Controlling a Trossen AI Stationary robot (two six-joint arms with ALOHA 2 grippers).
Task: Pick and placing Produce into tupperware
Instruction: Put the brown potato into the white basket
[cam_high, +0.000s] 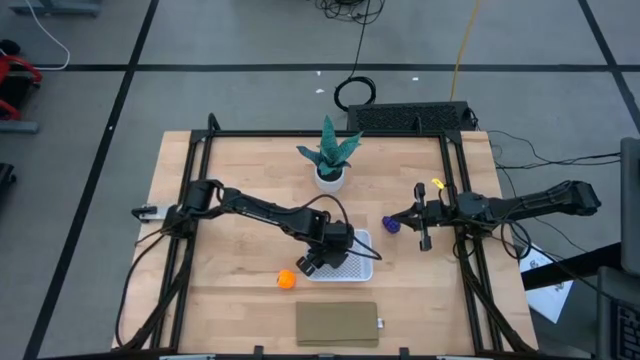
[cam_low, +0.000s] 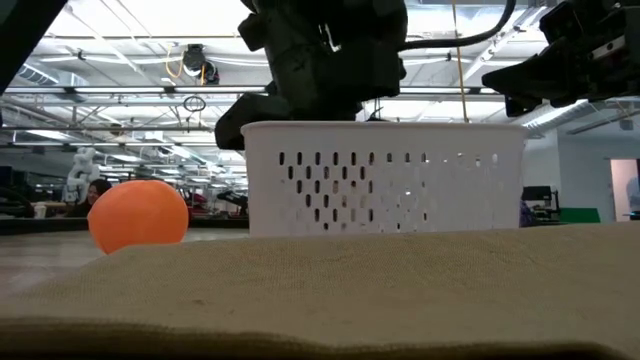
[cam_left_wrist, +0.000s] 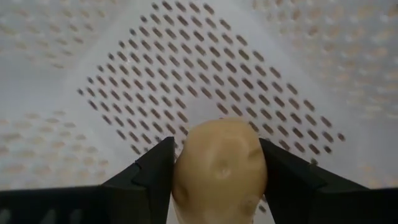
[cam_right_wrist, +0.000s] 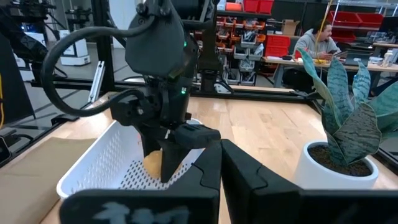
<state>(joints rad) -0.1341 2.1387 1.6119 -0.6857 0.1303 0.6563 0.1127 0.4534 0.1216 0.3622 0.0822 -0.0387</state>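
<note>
Tan pad (cam_high: 337, 324) lies nearest, at worktop's near edge. Orange ball (cam_high: 287, 279) sits on the wood just left of the white tupperware (cam_high: 361, 270). Left gripper (cam_high: 322, 258) reaches down into tupperware w/ fingers (cam_left_wrist: 155, 171) clamped on tan-yellow oval (cam_left_wrist: 219, 168); in high view the oval is hidden by the arm. Purple lump (cam_high: 390, 226) right of tupperware, partly cut off by right gripper (cam_high: 424, 240), fingers clenched, empty, hovering by it. Plant (cam_high: 330, 158) at far side.

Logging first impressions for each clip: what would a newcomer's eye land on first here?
Most striking is the left gripper, shut on the tan-yellow oval, right over the perforated base of the white tupperware at the table's middle. Next, the bright orange ball on the wood just left of the container. The right gripper waits shut by the purple lump.
</note>
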